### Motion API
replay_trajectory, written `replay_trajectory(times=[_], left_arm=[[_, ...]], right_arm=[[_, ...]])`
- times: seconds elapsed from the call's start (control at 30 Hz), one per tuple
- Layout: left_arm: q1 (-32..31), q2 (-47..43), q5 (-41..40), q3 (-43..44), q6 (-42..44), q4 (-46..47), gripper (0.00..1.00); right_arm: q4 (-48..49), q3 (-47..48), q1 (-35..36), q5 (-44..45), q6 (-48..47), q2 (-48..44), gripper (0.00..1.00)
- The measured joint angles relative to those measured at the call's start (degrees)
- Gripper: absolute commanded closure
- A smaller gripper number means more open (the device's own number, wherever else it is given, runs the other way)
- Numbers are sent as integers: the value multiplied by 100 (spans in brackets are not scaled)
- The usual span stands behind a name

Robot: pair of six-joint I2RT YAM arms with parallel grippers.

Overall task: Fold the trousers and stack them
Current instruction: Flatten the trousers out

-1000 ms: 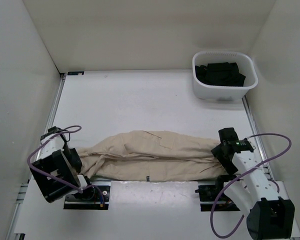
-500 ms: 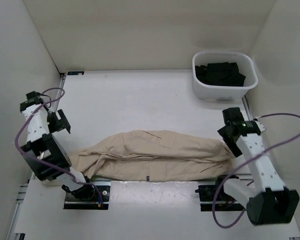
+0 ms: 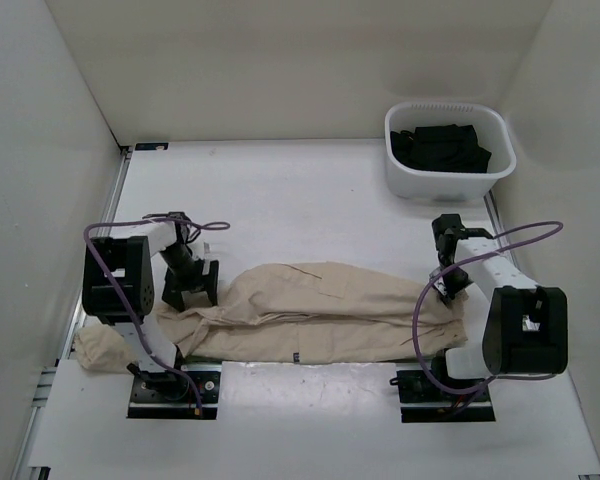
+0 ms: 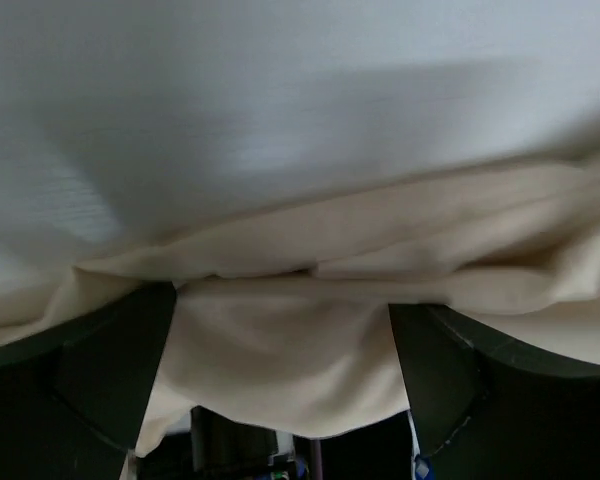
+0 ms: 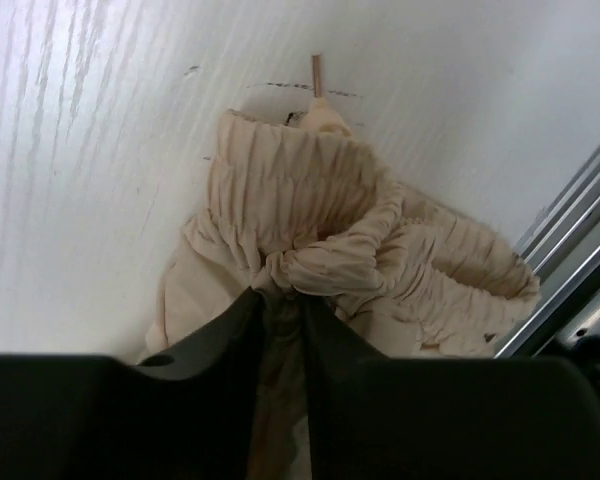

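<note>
- Trousers (image 3: 320, 310) lie in a long, crumpled strip across the near part of the table (image 3: 280, 200), from the left arm to the right arm. They are just in front of the two black base plates (image 3: 175, 392).
- One beige end of the trousers sticks out to the left, past the left arm, close to the left wall.
- You see the left gripper (image 3: 190, 285) low on the left part of the trousers. In the left wrist view its jaws stand wide apart, with cloth bulging between them but not squeezed.
- You see the right gripper (image 3: 445, 285) at the right end of the trousers. In the right wrist view its fingers (image 5: 245, 335) are almost together and pinch a gathered fold of the elastic waist.
- The table is white, with a faint streaked grain in the right wrist view. A metal rail (image 5: 570, 230) runs along its right edge, beside the waist.
- Plain white walls (image 3: 280, 60) close the table at the left, far and right sides.
- A white basket (image 3: 410, 180) stands in the far right corner, well apart from the trousers, with dark clothes (image 3: 440, 148) inside.
- Purple cables (image 3: 510, 240) loop over both arms.
</note>
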Motion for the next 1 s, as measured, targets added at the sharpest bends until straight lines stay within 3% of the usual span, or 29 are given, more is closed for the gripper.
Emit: replay_trajectory(times=[0.03,0.07,0.1,0.13,0.17,0.2,0.33,0.47,0.5,0.53,0.67,0.87,1.0], left_arm=[[-9,44,-129,-195,-4,105,4],[-7,81,-308,-310,-50,48,15],[-2,72,-476,-411,-76,4,32],[0,59,-619,-474,-94,0,69],[0,50,-741,-505,-111,7,84],[0,35,-787,-520,-105,39,86],[-22,-295,-859,-376,-90,197,86],[-44,-968,-946,483,-101,490,84],[-50,-1167,-920,688,-98,584,80],[-57,-1416,-881,911,-94,647,69],[-127,-2197,-789,1169,-35,514,40],[33,-1897,-533,142,-22,-520,31],[802,-1731,-439,527,-22,-754,31]], right_arm=[[39,-9,-20,-20,-50,4,94],[74,-4,-20,-20,-96,-11,100],[76,9,-20,-13,-142,-39,100],[68,35,-20,0,-184,-98,100],[39,81,-17,26,-240,-188,100],[-7,155,-15,68,-278,-313,100],[-210,645,15,299,-450,-1073,100],[-251,920,57,459,-627,-1947,100],[-249,927,57,490,-664,-2070,100],[-260,927,55,520,-688,-2153,100],[-286,756,17,870,-798,-2159,100],[-424,393,2,1082,-859,-1967,100],[-452,374,2,1154,-866,-1923,100]])
